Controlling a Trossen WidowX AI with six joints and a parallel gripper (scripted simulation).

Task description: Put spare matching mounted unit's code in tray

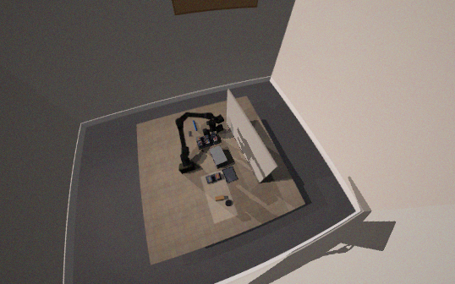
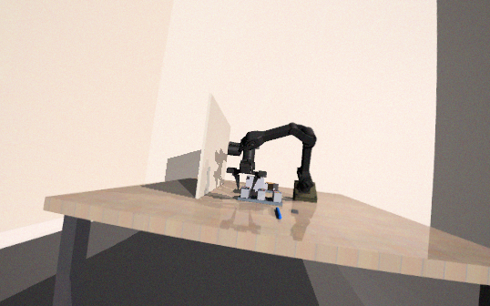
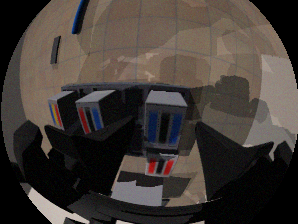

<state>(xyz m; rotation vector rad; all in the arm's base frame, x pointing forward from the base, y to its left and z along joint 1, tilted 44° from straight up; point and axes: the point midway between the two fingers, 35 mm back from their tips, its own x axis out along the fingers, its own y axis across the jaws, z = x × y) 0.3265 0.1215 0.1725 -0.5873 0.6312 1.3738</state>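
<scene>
Spares (image 3: pixel 162 119) stand upright below the partly open, empty jaws.

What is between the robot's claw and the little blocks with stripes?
Nothing. In the exterior view, the part-open gripper hangs just above the striped spares, with only air between them. The wrist view shows the same.

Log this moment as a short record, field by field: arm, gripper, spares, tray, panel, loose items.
arm: reaches from its base over the spares
gripper: part open, holding nothing, straddling one spare
spares: striped blocks grouped on a rack
tray: dark tray, spare inside not visible
panel: upright white board beside the spares
loose items: blue stick, small dark piece
</scene>
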